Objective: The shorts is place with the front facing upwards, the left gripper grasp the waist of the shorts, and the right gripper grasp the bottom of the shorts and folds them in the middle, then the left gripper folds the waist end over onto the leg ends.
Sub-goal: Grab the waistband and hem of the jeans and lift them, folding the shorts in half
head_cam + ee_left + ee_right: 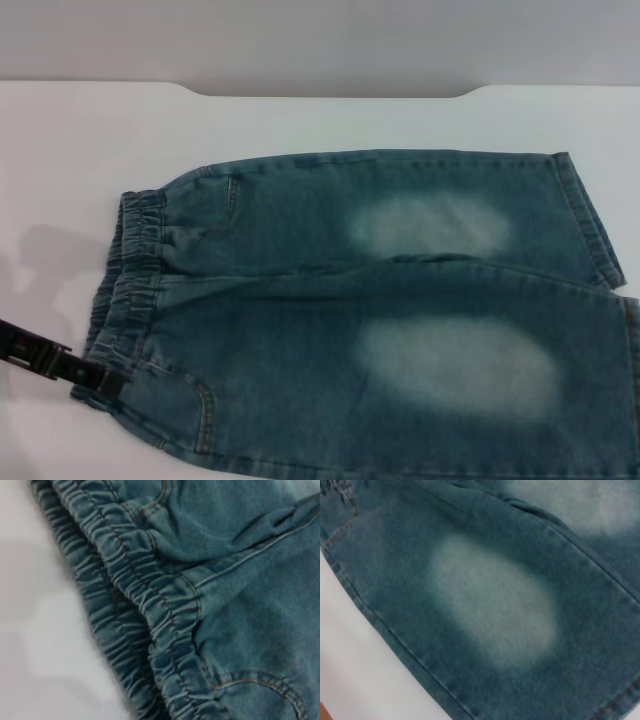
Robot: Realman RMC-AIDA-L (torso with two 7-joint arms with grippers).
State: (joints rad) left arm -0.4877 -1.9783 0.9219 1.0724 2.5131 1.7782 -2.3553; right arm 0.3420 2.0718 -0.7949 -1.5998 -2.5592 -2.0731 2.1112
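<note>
The blue-green denim shorts lie flat on the white table with two pale faded patches facing up. The gathered waist is at the left. The bottom of the shorts, with its hemmed leg ends, is at the right. My left gripper reaches in from the lower left, its dark tip at the near corner of the waistband. The left wrist view shows the crinkled waist close up. In the right wrist view one faded patch sits on the near leg. The right gripper is out of view.
The white table shows to the left of and behind the shorts. Its far edge has a shallow notch. The near leg runs off the lower and right edges of the head view. Bare table lies beside the leg's side seam.
</note>
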